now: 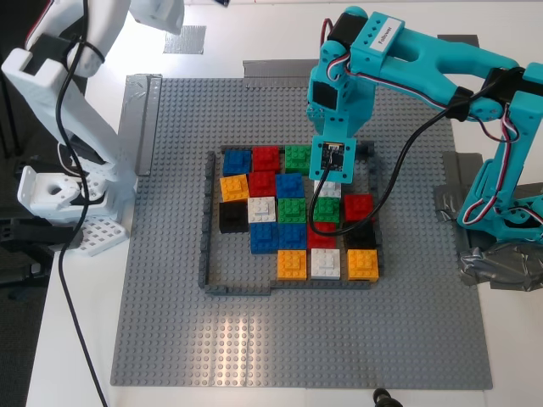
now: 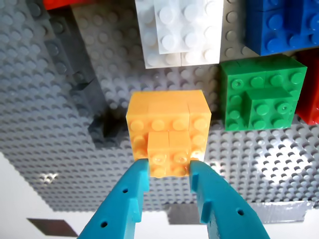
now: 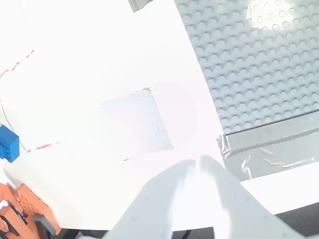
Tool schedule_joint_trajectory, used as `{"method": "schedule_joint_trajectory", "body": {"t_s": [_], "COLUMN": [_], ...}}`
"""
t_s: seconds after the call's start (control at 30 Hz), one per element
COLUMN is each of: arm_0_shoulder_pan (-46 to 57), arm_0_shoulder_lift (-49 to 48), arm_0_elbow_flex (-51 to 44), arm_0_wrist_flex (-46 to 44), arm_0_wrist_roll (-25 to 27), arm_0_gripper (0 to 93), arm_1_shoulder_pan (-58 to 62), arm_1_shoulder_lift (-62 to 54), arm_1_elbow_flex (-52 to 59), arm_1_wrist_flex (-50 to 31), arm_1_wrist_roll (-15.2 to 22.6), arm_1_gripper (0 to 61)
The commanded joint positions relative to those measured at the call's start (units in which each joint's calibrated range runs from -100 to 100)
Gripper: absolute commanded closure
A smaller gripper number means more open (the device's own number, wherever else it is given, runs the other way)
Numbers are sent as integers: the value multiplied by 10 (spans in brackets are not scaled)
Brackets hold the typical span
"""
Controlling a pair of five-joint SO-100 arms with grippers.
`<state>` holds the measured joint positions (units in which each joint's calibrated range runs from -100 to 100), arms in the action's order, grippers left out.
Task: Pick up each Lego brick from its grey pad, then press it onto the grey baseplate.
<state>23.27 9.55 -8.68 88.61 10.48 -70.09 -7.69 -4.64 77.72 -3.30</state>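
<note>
one orange brick (image 2: 169,152) sits clenched in the first tool (image 2: 169,172) over another orange brick (image 2: 167,117); misaligned studs could jam it crooked.

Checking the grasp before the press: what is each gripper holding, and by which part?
My first gripper pinches the small orange brick by its two opposite side faces. My second gripper holds nothing.

A teal arm (image 1: 407,59) reaches over the grey baseplate (image 1: 170,254), its tool (image 1: 331,165) hanging above the coloured bricks (image 1: 288,220) inside the dark-grey brick frame (image 1: 206,220); a white arm (image 1: 59,102) stands beside the baseplate.
</note>
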Motion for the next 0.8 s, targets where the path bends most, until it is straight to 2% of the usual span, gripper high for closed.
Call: {"method": "schedule_joint_trajectory", "body": {"t_s": [0.0,0.77], "arm_0_shoulder_pan": [-15,-29], "arm_0_shoulder_lift": [-2,7], "arm_0_elbow_flex": [-24,-16], "arm_0_wrist_flex": [-2,-17], "arm_0_wrist_roll": [2,2], "arm_0_gripper": [927,927], "arm_1_shoulder_pan": [-2,-3], "arm_1_shoulder_lift": [-85,-127], "arm_1_elbow_flex": [29,64], "arm_1_wrist_flex": [6,-2], "arm_1_wrist_roll": [-4,-7], "arm_1_gripper": [613,613]}}
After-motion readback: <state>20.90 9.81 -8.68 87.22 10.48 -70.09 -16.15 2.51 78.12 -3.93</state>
